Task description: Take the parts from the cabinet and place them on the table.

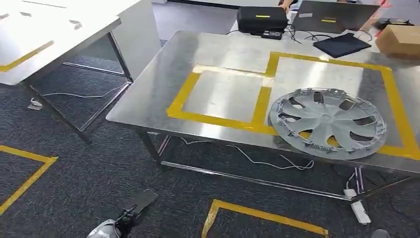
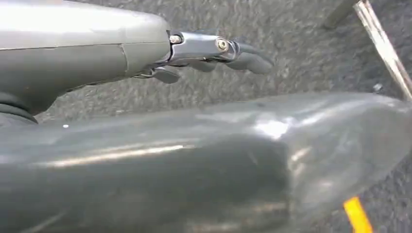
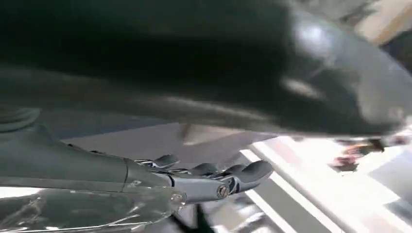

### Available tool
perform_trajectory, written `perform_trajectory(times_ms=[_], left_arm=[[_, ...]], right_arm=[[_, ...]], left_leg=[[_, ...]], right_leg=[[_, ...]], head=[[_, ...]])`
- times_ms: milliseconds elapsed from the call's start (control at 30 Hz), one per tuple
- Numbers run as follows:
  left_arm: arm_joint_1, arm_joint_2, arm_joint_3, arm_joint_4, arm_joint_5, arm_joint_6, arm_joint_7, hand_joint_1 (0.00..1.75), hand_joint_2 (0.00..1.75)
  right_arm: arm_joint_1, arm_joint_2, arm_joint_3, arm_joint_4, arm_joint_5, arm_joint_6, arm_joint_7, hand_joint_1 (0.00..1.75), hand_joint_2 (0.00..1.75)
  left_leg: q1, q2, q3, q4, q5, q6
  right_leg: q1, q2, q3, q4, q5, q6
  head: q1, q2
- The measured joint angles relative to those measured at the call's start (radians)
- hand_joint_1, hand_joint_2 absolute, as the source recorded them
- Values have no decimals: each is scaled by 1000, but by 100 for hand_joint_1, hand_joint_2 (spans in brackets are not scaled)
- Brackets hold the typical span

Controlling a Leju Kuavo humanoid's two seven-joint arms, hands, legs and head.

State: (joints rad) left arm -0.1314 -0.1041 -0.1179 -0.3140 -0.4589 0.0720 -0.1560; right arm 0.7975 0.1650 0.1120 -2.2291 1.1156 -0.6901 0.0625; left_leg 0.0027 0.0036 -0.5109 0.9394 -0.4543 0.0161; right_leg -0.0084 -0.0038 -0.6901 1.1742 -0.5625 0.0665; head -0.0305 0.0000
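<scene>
Tabletop hubcap (image 1: 328,123), left hand (image 1: 130,215) well below

One silver hubcap (image 1: 328,122) sits on one steel table (image 1: 163,84), two yellow tape rectangles (image 1: 225,95) mark its top, plus one cardboard box (image 1: 400,40) and one black case (image 1: 262,19).
</scene>
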Motion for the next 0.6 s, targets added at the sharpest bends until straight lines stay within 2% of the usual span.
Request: perform_trajectory(times_ms=[33,67,100,133,167,200,233,267,300,367,400,433,467,500,533,567,600], left_arm=[[4,-7,6,0,7,13,0,0,0],[8,-10,11,0,9,23,0,0,0],[15,-16,15,-1,10,31,0,0,0],[20,-22,16,-1,13,34,0,0,0],[23,-27,20,-1,16,36,0,0,0],[25,-31,22,-3,17,38,0,0,0],[25,-34,24,-5,17,39,0,0,0],[26,-36,29,-9,17,39,0,0,0],[26,-37,31,-10,19,39,0,0,0],[28,-38,34,-10,19,39,0,0,0],[31,-38,36,-10,20,39,0,0,0],[33,-38,37,-10,20,39,0,0,0],[34,-38,37,-10,20,40,0,0,0],[35,-38,38,-10,22,42,-3,0,0],[36,-38,39,-10,26,45,-6,0,0],[38,-38,40,-10,30,47,-7,0,0],[40,-38,42,-11,32,49,-9,0,0]], right_arm=[[4,24,-35,25,-19,0,13,0,0],[7,41,-65,49,-36,0,28,0,0],[5,62,-98,84,-65,0,54,0,0],[4,78,-125,115,-89,0,68,0,0],[3,94,-151,143,-106,0,70,0,0],[-1,103,-169,162,-114,0,70,0,0],[-9,111,-185,178,-119,0,69,0,0],[-15,120,-200,194,-123,-1,66,0,0],[-17,126,-214,212,-126,-1,65,0,0],[-18,137,-232,230,-127,-2,63,0,0],[-20,141,-237,238,-128,-2,64,0,0],[-22,144,-241,244,-131,-2,70,0,0],[-23,147,-244,253,-142,-2,87,0,0],[-24,148,-247,268,-159,-2,104,0,0],[-30,149,-253,290,-190,-2,117,0,0],[-40,150,-259,318,-223,-2,125,0,0],[-51,151,-265,350,-262,-1,128,0,0]], left_leg=[[-2,0,-17,1,13,0],[-3,1,-35,2,28,-1],[-3,3,-54,4,43,-2],[-3,3,-71,6,55,-3],[-3,3,-88,10,67,-6],[-3,2,-102,14,78,-10],[-5,1,-108,19,87,-16],[-6,1,-112,23,97,-21],[-4,2,-109,19,109,-25],[-1,2,-113,17,127,-38],[2,0,-118,24,111,-45],[2,0,-132,49,53,-50],[2,-1,-153,116,-24,-54],[2,-1,-173,198,-85,-57],[2,-1,-188,276,-124,-58],[2,-1,-192,329,-129,-58],[2,-1,-181,343,-104,-57]], right_leg=[[0,0,-8,70,-33,1],[1,1,-5,119,-30,0],[2,1,18,128,10,-1],[3,1,56,101,57,-2],[3,1,116,35,94,-4],[2,1,189,-58,95,-6],[4,2,259,-167,37,-8],[7,3,308,-255,9,-14],[10,2,288,-240,16,-20],[14,2,272,-230,25,-35],[8,-2,260,-230,39,-46],[9,-2,247,-229,51,-55],[9,-2,229,-229,65,-59],[9,-2,212,-228,80,-61],[10,-2,196,-226,94,-62],[11,-2,184,-223,106,-62],[11,-2,164,-219,119,-61]], head=[[1,0],[1,0],[1,0],[0,0],[1,0],[1,0],[0,0],[-2,0],[-3,0],[2,0],[0,0],[-2,0],[-7,0],[-11,0],[-10,0],[-11,0],[-11,0]])
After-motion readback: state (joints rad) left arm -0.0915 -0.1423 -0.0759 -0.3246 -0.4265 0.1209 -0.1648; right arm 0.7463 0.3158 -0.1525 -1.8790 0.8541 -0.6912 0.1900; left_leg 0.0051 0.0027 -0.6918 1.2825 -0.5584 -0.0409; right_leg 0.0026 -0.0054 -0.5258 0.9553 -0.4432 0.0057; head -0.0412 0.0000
